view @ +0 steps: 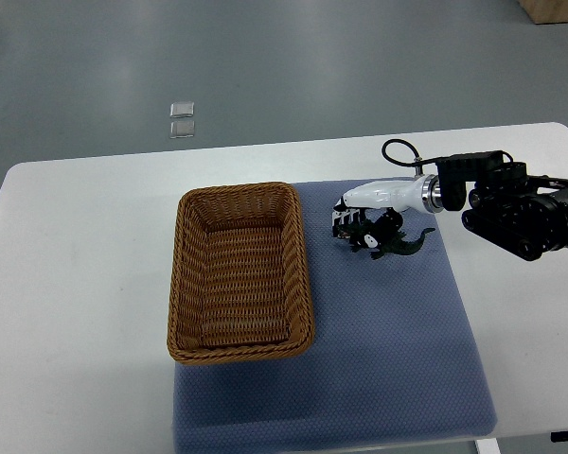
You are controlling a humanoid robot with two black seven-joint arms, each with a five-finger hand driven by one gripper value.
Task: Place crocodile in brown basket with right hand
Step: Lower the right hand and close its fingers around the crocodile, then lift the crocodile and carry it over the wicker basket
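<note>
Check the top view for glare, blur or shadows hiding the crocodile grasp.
Top view: sharp, evenly lit, only soft shadows; no glare on the white table; the dark crocodile blends with the right hand, so finger contact is hard to read.

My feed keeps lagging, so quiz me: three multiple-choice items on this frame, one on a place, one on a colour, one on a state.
1. Where is the crocodile?
A. In the basket
B. On the blue mat, right of the basket
C. On the floor

2. What colour is the basket?
A. Brown
B. Red
C. White

3. What is in the basket?
A. The crocodile
B. A cup
C. Nothing

Answers:
1 B: the toy lies on the blue mat under the right robot hand, clear of the basket.
2 A: its wicker weave is brown.
3 C: only bare weave shows inside.

Whether the robot hand has closed on the toy cannot be told.
</note>
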